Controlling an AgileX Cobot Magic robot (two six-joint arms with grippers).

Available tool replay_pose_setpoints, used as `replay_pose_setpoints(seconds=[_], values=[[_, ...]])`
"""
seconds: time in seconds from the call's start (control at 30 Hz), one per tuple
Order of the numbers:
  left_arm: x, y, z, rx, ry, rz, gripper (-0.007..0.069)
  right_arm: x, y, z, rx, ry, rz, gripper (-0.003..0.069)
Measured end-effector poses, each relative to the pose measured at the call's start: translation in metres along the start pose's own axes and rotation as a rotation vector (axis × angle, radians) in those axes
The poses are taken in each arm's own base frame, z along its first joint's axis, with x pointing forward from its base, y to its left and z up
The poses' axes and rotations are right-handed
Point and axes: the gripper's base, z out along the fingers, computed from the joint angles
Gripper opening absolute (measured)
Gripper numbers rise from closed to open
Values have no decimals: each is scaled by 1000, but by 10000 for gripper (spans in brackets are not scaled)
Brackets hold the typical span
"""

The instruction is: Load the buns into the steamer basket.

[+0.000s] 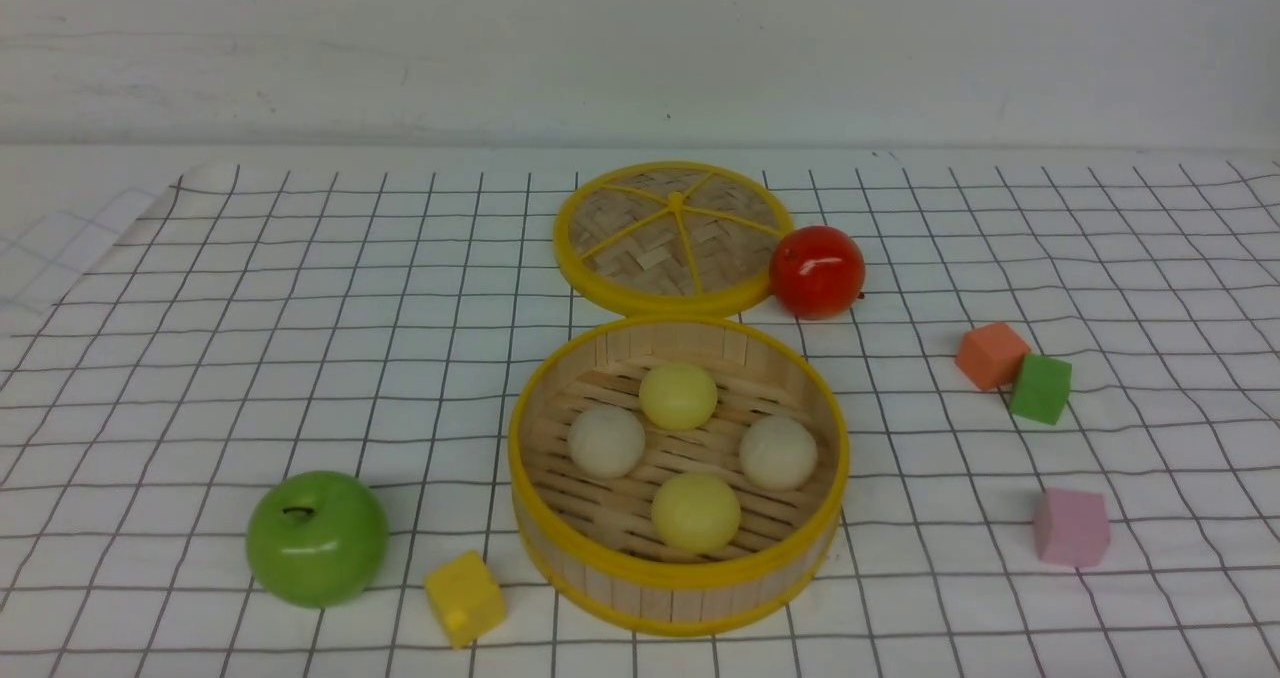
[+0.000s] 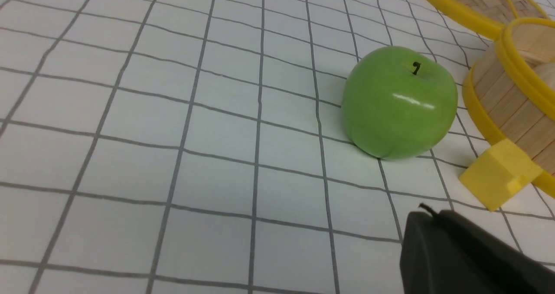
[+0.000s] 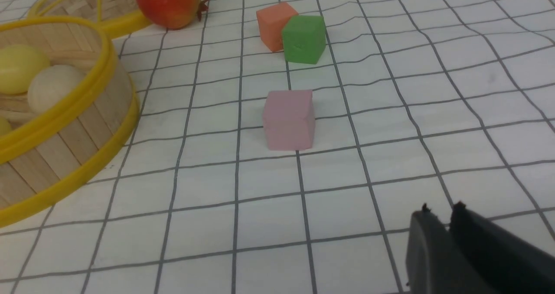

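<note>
The steamer basket (image 1: 690, 588) stands at the front middle of the table. Inside it lie two pale yellow buns (image 1: 678, 395) (image 1: 695, 512) and two off-white buns (image 1: 606, 440) (image 1: 778, 452). No gripper shows in the front view. My left gripper (image 2: 427, 213) is shut and empty, low over the cloth, near the green apple and apart from the basket wall (image 2: 511, 107). My right gripper (image 3: 440, 211) is shut and empty over the cloth, on the far side of the pink cube from the basket (image 3: 65, 155), where a yellow bun (image 3: 19, 73) and an off-white bun (image 3: 52, 88) show.
The flat woven lid (image 1: 672, 238) lies behind the basket with a red apple (image 1: 816, 271) beside it. A green apple (image 1: 317, 538) and a yellow cube (image 1: 465, 598) sit front left. Orange (image 1: 990, 355), green (image 1: 1040, 389) and pink (image 1: 1071, 528) cubes sit at the right.
</note>
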Motion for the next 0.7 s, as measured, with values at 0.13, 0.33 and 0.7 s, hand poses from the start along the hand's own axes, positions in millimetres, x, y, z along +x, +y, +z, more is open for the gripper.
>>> replay_pose_setpoints(seconds=[0.13,0.33,0.7], values=[[0,0,0,0,0,0,-13,0,0,0,0,0,0,78],[0,0,0,0,0,0,-13,0,0,0,0,0,0,86],[0,0,0,0,0,0,-13,0,0,0,0,0,0,103]])
